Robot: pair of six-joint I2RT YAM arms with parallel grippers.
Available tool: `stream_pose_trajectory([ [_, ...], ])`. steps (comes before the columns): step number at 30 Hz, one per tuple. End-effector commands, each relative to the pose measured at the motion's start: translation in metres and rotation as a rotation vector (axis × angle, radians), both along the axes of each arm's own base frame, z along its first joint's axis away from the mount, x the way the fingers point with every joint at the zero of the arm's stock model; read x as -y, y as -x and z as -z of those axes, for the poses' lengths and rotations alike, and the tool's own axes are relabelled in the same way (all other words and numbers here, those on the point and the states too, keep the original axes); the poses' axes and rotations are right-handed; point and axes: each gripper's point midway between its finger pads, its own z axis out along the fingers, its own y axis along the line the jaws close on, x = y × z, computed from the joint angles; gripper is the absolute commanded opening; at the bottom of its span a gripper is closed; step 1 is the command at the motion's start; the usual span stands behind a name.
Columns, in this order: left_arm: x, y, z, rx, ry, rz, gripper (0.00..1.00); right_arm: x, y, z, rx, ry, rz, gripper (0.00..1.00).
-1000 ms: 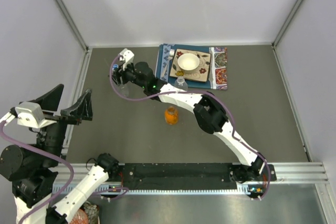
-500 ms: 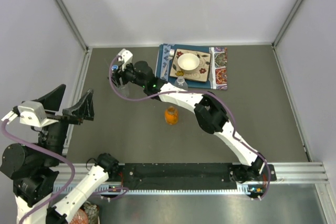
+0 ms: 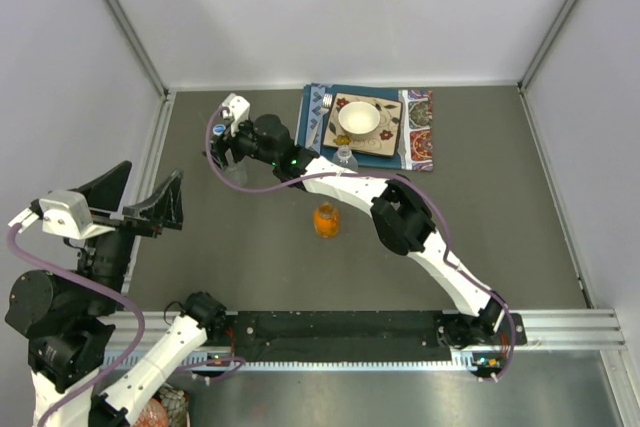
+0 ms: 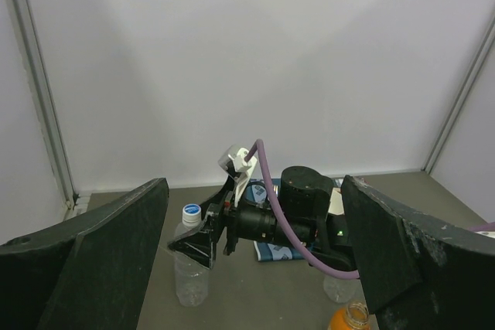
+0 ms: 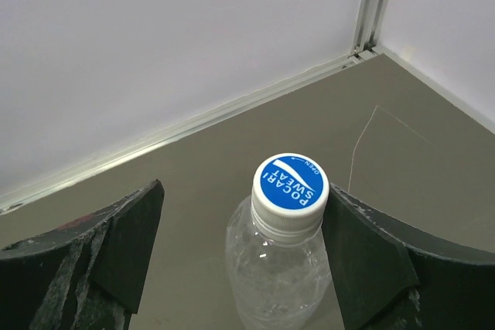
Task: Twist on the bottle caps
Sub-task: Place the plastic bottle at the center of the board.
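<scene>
A clear ribbed bottle with a blue-and-white cap on its neck stands at the far left of the table. My right gripper is open around the cap; the right finger is right beside it and the left finger stands apart. The cap, this bottle and the right gripper also show in other views. A second clear bottle stands by the right arm. The squat orange bottle stands mid-table with an open mouth. My left gripper is open and empty, raised at the left.
A white bowl sits on a patterned plate on a blue mat at the back of the table. White walls close in the back and both sides. The right arm stretches across the table's middle.
My right gripper has shifted slightly to the left at the capped bottle. My left gripper has sunk a little and stays open.
</scene>
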Motion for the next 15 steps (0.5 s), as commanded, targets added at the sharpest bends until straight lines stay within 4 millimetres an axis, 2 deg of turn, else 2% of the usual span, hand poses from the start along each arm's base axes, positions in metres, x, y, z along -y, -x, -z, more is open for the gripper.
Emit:
stream_pose_trajectory([
  [1, 0.002, -0.002, -0.003, 0.009, 0.015, 0.006, 0.99, 0.002, 0.015, -0.063, 0.060, -0.060, -0.028, 0.81],
  [8, 0.002, -0.001, -0.002, 0.007, 0.019, 0.008, 0.98, 0.007, 0.011, -0.070, 0.090, -0.053, -0.012, 0.84],
  [15, 0.001, -0.001, -0.001, 0.005, 0.023, 0.003, 0.98, 0.011, 0.012, -0.086, 0.114, -0.063, -0.015, 0.86],
])
